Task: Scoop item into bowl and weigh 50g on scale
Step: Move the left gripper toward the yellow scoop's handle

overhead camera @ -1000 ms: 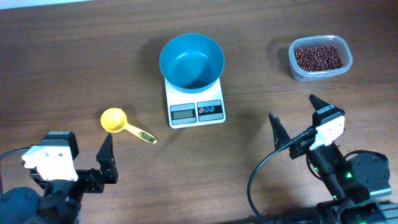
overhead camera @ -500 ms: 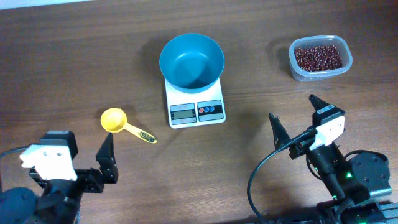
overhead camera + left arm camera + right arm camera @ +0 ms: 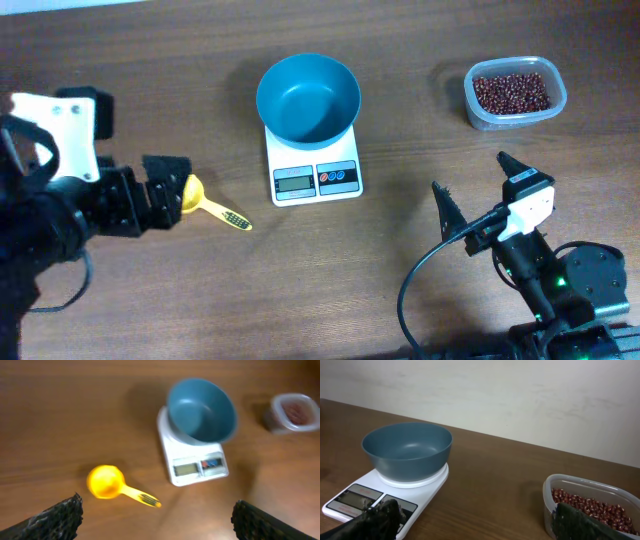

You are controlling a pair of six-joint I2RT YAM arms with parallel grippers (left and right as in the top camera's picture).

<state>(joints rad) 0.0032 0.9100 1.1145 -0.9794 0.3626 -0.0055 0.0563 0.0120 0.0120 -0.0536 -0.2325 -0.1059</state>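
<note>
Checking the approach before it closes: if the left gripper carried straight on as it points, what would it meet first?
Probably the yellow scoop, just ahead of the left gripper's open jaws; height above it is unclear.

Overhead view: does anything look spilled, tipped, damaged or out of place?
Nothing stands out. The beans are all inside the clear tub, the empty bowl sits upright on the scale, and the yellow scoop lies flat on the table.
</note>
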